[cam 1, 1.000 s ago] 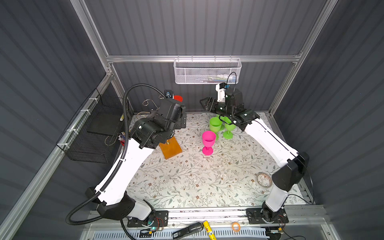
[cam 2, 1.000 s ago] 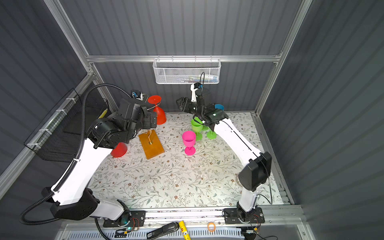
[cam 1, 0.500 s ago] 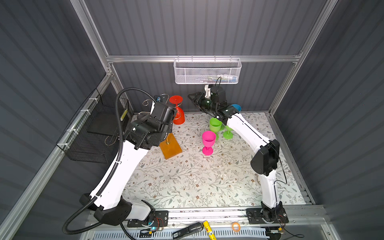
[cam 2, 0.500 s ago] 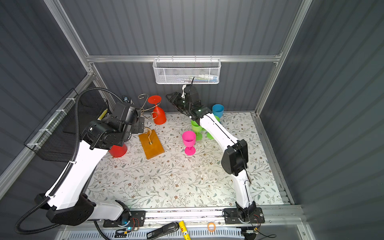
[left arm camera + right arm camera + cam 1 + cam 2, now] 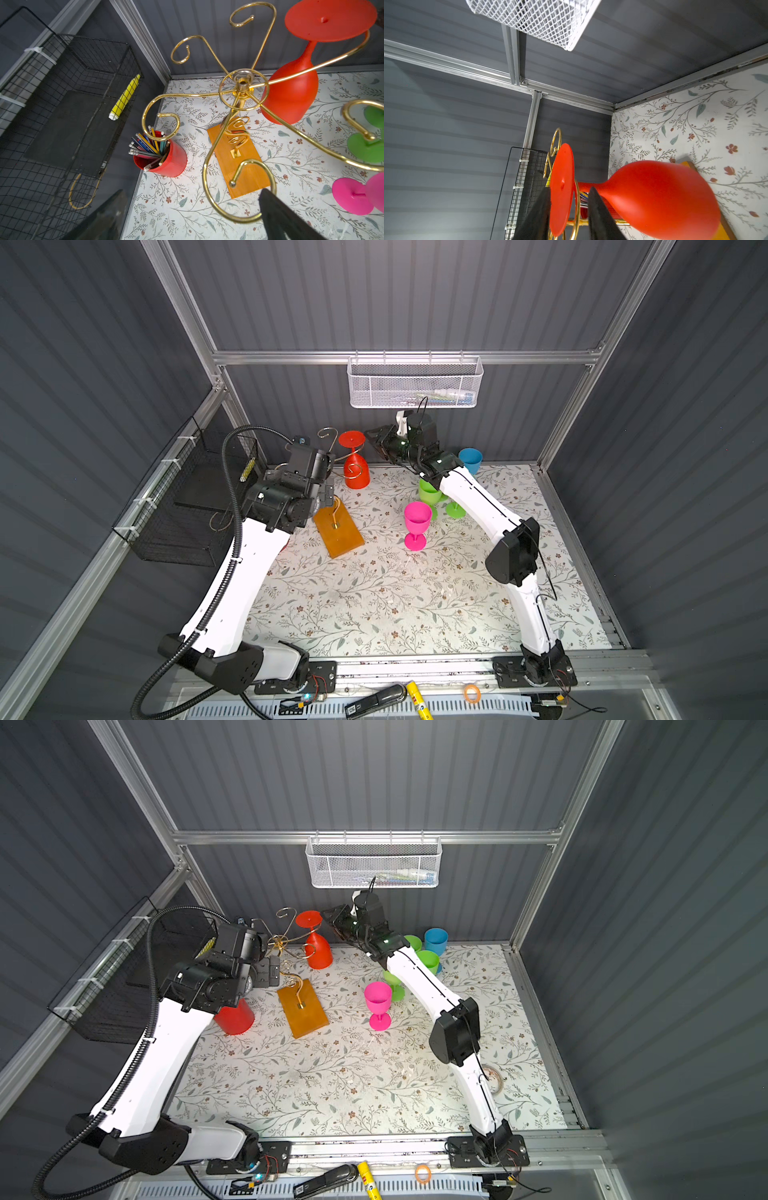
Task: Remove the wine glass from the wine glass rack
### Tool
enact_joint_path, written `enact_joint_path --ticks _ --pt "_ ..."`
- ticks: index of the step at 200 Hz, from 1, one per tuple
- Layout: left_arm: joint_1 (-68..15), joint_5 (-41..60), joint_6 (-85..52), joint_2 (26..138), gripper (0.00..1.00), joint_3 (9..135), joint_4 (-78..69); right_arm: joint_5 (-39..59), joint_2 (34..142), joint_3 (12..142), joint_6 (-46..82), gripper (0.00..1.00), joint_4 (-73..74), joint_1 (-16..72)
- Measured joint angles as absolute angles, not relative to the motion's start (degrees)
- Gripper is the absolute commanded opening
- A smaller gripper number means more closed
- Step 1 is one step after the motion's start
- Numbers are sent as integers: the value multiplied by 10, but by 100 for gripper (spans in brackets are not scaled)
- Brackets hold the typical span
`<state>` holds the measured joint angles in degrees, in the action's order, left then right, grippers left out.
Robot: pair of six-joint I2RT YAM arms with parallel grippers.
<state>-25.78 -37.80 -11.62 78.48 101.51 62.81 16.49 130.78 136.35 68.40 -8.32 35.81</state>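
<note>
**Red glass on the rack, right arm at its foot**

From my console I see the wine glass (image 5: pixel 356 475) hanging upside down on the wine glass rack (image 5: pixel 338 531) near the back of the floral table (image 5: pixel 374 605). Its round foot rests on top of one gold scroll arm; the stem drops through the curl; the bowl opens downward at a slight tilt. The rack's orange-brown base lies flat on the table, with the thin post rising from it.

The right gripper (image 5: pixel 569 189) is up at that foot. In its wrist view the two black fingers (image 5: pixel 600 218) stand either side of the red disc, with a loop of gold wire between them too. One finger seems to lie against the disc's outer face and the other shows a sliver of space (I cannot tell whether they are pinching the foot or only bracketing it).

The left gripper (image 5: pixel 192 191) is spread wide and holds nothing. It sits just beside the post; in its wrist view one fingertip overlaps the nearest scroll arm, but whether they touch I cannot tell.

A pink goblet (image 5: pixel 417 522) stands upright to the right of the base; the green glasses (image 5: pixel 430 491) are behind it, partly under the right arm; a blue cup (image 5: pixel 471 458) stands by the back wall. A red pencil pot (image 5: pixel 166 155) sits near the left arm; a black wire basket (image 5: pixel 72 93) hangs on the left wall; a white mesh basket (image 5: pixel 413 383) hangs above the right gripper.
</note>
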Motion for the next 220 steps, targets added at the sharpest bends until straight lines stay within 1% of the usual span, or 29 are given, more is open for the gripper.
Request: enact_joint_path --ticks 40,96,157,220 --pt "-258 -365 -116 782 100 1015 616 165 1312 1385 686 27 -85 359" --pt "-258 -357 -116 772 100 1015 612 163 1334 1406 688 26 -86 363" --pt "-258 -352 -116 763 100 1015 605 154 1338 1409 685 24 -96 371" --pt "-258 -344 -116 763 100 1006 601 149 1338 1410 682 11 -96 372"
